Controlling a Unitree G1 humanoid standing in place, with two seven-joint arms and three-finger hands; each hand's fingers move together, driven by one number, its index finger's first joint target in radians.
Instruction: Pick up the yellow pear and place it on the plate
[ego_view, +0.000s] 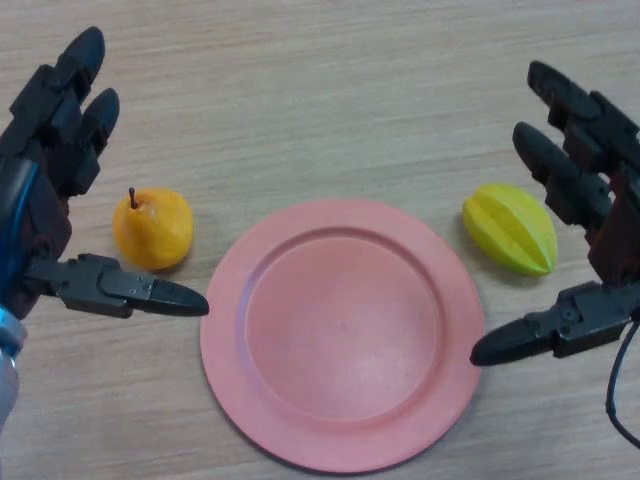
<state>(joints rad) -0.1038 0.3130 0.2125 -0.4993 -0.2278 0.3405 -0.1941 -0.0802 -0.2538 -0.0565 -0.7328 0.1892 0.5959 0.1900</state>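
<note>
Head view shows the yellow pear sitting upright on the table, stem up, just left of the empty pink plate and apart from its rim. Left hand hovers around it, fingers straight, thumb reaching out below the fruit, nothing held. Right hand is spread open too, beside a yellow-green starfruit. That pear looks light, smooth and rounded, probably rigid and a bit slippery; I'd grip across its wide belly, not the stem.
</note>
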